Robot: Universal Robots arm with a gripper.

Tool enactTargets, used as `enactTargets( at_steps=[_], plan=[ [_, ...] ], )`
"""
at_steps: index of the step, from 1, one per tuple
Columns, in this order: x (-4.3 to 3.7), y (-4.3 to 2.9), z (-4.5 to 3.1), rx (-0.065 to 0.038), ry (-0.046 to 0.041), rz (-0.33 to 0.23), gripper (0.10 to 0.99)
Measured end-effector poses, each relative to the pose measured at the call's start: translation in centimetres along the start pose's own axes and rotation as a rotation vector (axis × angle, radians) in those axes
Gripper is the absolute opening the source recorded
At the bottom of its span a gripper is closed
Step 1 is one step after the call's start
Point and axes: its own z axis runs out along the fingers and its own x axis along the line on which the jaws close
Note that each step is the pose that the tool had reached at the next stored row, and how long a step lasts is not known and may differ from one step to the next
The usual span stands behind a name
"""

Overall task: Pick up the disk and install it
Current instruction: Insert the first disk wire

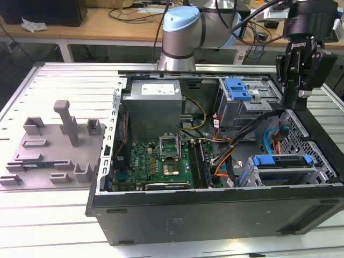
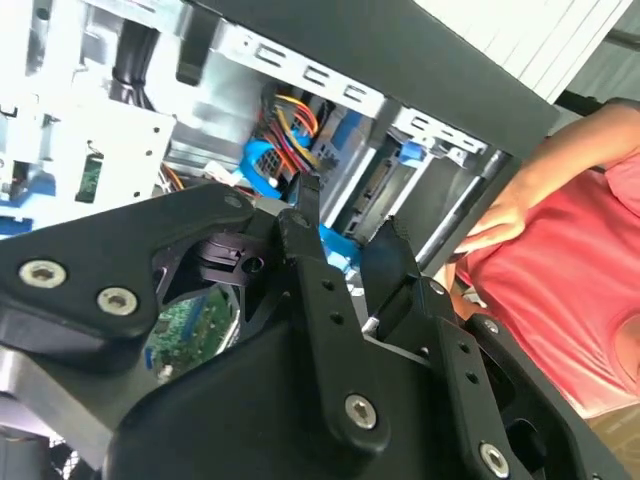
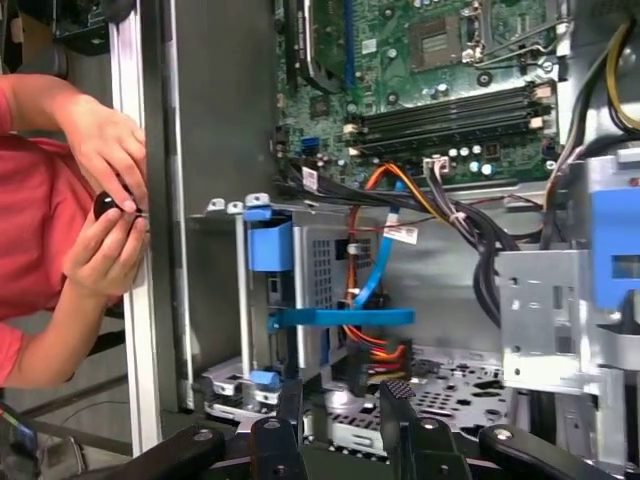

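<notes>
Looking down on a slatted metal table (image 1: 64,80) with wooden benches behind it, and seeing an open computer case (image 1: 215,212) lying on its side there. Noting a grey fixture plate (image 1: 54,148) just beside the case on the exterior view's left.

Finding a power supply (image 1: 153,107) at the far end inside the case, a motherboard (image 1: 166,158) nearer the camera, and a blue latch (image 1: 238,88) on the upper drive bay.

Seeing the gripper (image 1: 298,99) hanging from the arm (image 1: 183,27) over the case's edge on the exterior view's right, above the drive cage. Catching its fingers (image 3: 290,400) spread apart in both wrist views, gripping nothing, with bare space between them at the gripper (image 3: 342,390) (image 2: 348,215).

Placing the disk (image 1: 282,160) in the lower drive cage, at the near corner of the case on the exterior view's right, its blue carrier facing up and well below the fingertips. Spotting that same blue frame (image 3: 270,247) in the first wrist view, with orange and blue cables (image 3: 380,260) running beside it.

Noticing a person's hands (image 3: 110,200) at the table rail outside the case wall, pinching a small dark object, and a red sleeve (image 2: 590,270) in the second wrist view
</notes>
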Motion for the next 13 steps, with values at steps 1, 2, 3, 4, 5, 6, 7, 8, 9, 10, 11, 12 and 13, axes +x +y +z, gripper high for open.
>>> enactTargets(
  at_steps=[1,2,3,4,5,6,7,8,9,10,11,12,13],
  plan=[
    [-0.08,0.00,0.14,-0.004,0.0005,0.008,0.439],
    [-0.17,0.01,0.29,-0.013,0.0010,0.022,0.439],
    [-0.23,0.01,0.39,-0.019,0.0014,0.033,0.439],
    [-0.30,0.01,0.50,-0.026,0.0018,0.045,0.439],
    [-0.37,0.01,0.62,-0.033,0.0022,0.057,0.439],
    [-0.48,-0.09,0.80,-0.040,0.0039,0.069,0.439],
    [-0.57,-0.27,0.95,-0.040,0.0086,0.071,0.439],
    [-0.63,-0.37,1.03,-0.040,0.0132,0.071,0.439],
    [-0.67,-0.43,1.09,-0.040,0.0169,0.072,0.439],
    [-0.72,-0.49,1.16,-0.040,0.0209,0.072,0.439],
    [-0.77,-0.50,1.26,-0.040,0.0232,0.072,0.439],
    [-0.86,-0.49,1.41,-0.040,0.0255,0.074,0.439],
    [-0.95,-0.49,1.57,-0.041,0.0275,0.076,0.439]
  ],
)
